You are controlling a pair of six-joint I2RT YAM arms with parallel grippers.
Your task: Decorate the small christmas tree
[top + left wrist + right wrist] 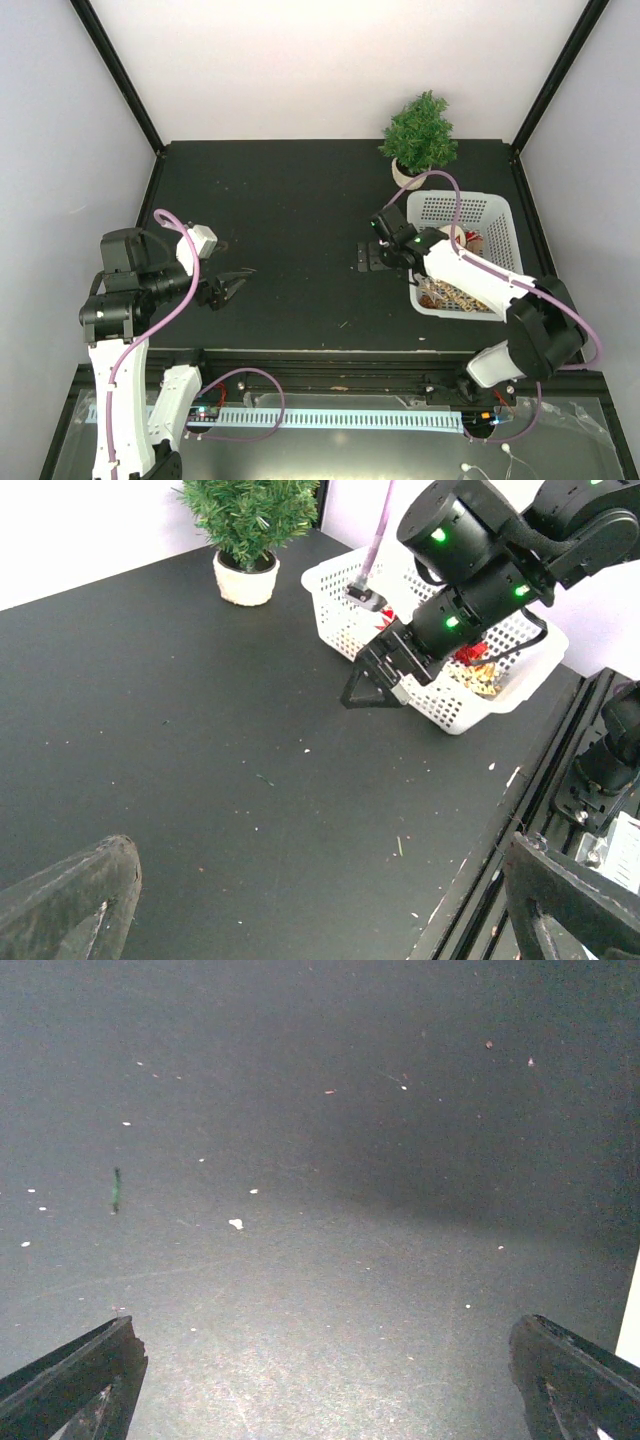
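Observation:
The small christmas tree [420,132], bushy dark green in a round white pot [407,174], stands at the back of the black table; it also shows in the left wrist view [250,515]. My right gripper [368,257] is open and empty, pointing down at bare table just left of the white basket [440,208]. Its view [320,1390] shows only the table top. My left gripper [232,287] is open and empty, high over the table's left part, well apart from the tree. Its fingers [70,910] frame bare table [320,910].
The white basket [335,605] holds red and golden-brown decorations [455,297], also seen in the left wrist view [470,660]. The table's front edge [500,810] and a rail run close behind the arms. Black frame posts stand at the back corners.

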